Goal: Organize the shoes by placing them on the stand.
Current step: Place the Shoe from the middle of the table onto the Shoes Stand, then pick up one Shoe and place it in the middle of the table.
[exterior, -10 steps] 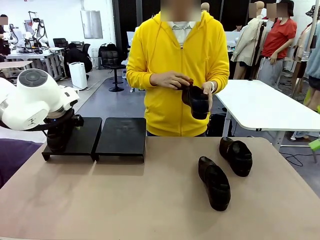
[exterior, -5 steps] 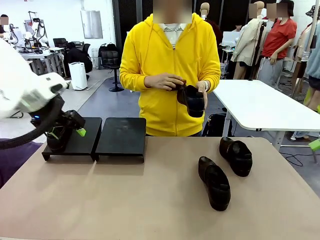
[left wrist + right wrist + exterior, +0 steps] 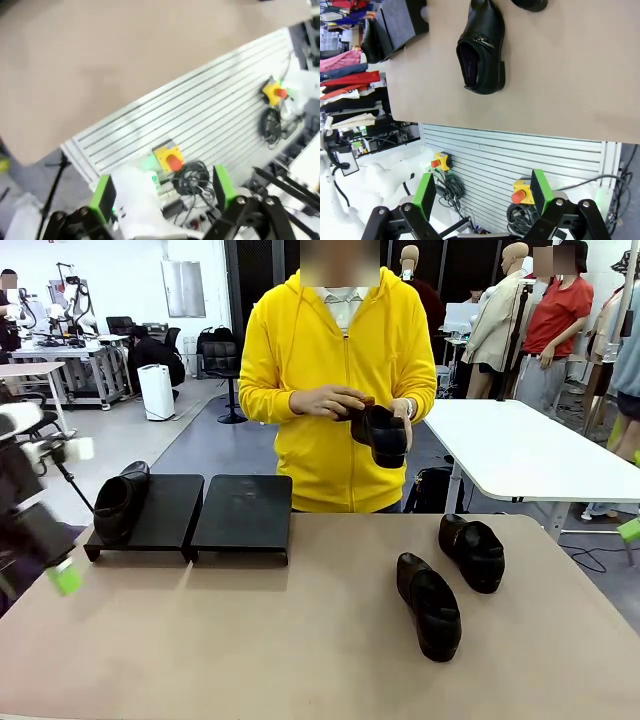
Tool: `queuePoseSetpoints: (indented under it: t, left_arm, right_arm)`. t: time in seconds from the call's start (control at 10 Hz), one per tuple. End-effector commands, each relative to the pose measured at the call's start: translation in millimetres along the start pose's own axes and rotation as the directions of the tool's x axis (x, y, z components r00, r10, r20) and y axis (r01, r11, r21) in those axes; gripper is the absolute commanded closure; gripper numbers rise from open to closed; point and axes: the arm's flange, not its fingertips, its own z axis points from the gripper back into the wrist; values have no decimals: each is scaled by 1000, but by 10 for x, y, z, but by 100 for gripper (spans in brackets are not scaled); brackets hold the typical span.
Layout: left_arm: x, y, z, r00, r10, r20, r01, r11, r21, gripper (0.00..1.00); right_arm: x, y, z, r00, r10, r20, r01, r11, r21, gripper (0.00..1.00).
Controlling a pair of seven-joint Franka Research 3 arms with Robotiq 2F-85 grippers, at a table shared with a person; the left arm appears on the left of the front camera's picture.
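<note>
We see the stand (image 3: pixel 245 512) at the far left of the bench (image 3: pixel 250 640), its two trays side by side. The first shoe (image 3: pixel 118 502) lies on the left tray, along its outer edge. The second shoe (image 3: pixel 430 608) and the third shoe (image 3: pixel 472 554) lie on the bench well to the right of the stand, near each other but apart, the third one farther from us. A person in a yellow hoodie (image 3: pixel 340 350) stands at the far side and holds the fourth shoe (image 3: pixel 381 433) in both hands (image 3: pixel 330 400) at chest height. Our left pincer (image 3: pixel 162 192) is wide, with nothing between its green pads (image 3: pixel 102 197), and it looks down on the bench's near edge and a slatted plate (image 3: pixel 200 115). In the front view we make it out as a blur at the left edge, apart from the stand. Our right pincer (image 3: pixel 482 192) is also wide and holds nothing. Its view takes in the second shoe on the bench and, farther off, the stand with the first shoe on it.
</note>
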Motion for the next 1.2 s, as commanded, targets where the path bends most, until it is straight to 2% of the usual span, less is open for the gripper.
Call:
queuePoseSetpoints:
  t: [0.0,0.1,0.2,1.1]
  left_arm:
    - [-563,276,-126,974,173,146,-170,985,-33,0]
    - [-605,567,-165,951,253,178,-227,962,-154,0]
    - [-270,137,-55,995,85,49,-85,996,6,0]
    - [-270,137,-55,995,85,49,-85,996,6,0]
  right_arm:
    - [5,15,47,1000,-10,-5,10,1000,-10,0]
    - [5,15,47,1000,-10,-5,10,1000,-10,0]
    - [5,15,47,1000,-10,-5,10,1000,-10,0]
    - [5,15,47,1000,-10,-5,10,1000,-10,0]
